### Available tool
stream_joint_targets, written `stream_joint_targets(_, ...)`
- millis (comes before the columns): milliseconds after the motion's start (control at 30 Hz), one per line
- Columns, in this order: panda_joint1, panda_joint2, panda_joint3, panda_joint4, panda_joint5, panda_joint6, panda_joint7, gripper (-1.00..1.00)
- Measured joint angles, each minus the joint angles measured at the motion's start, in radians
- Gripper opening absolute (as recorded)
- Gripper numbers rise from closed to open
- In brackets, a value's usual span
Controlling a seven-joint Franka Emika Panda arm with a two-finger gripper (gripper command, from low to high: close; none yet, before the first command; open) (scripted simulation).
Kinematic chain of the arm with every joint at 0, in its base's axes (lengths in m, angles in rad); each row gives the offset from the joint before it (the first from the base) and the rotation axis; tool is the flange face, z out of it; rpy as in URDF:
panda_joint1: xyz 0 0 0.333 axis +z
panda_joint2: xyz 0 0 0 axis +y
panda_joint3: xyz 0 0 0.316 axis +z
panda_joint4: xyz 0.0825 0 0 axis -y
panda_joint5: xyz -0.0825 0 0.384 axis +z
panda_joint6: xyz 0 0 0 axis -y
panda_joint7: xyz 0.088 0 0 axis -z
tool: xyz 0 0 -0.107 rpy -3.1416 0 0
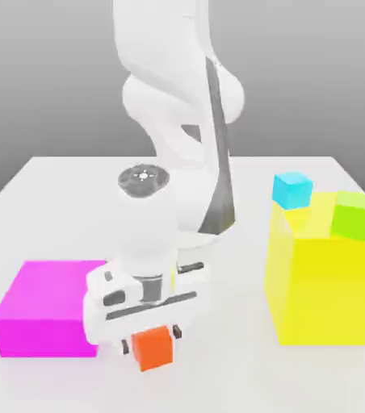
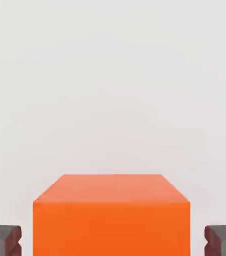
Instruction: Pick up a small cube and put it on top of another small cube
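Between dark fingers (image 2: 4, 240), orange-red cube (image 2: 111, 215), small gaps

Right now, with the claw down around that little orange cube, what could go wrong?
1. In the hand view the fingers stand apart from the orange cube, so lifting too soon might leave it on the table.
2. The gripper works close beside the magenta block; a sideways swing might bump it.
3. The cyan cube and green cube sit on the tall yellow block, which could be clipped on the way.
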Motion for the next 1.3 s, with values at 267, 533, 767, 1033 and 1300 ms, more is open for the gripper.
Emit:
stream_joint_targets(267, -0.016, -0.057, 0.02, -0.006, 0.01, -0.045, -0.004, -1.0)
stream_joint_targets(533, -0.03, -0.213, 0.037, -0.035, 0.029, -0.175, -0.019, -1.0)
stream_joint_targets(767, -0.111, -0.165, 0.03, 0.145, 0.104, -0.301, -0.236, -1.0)
stream_joint_targets(1033, -0.229, -0.02, -0.003, 0.436, 0.124, -0.452, -0.493, -1.0)
stream_joint_targets(1300, -0.329, 0.13, -0.044, 0.726, 0.075, -0.6, -0.702, -1.0)
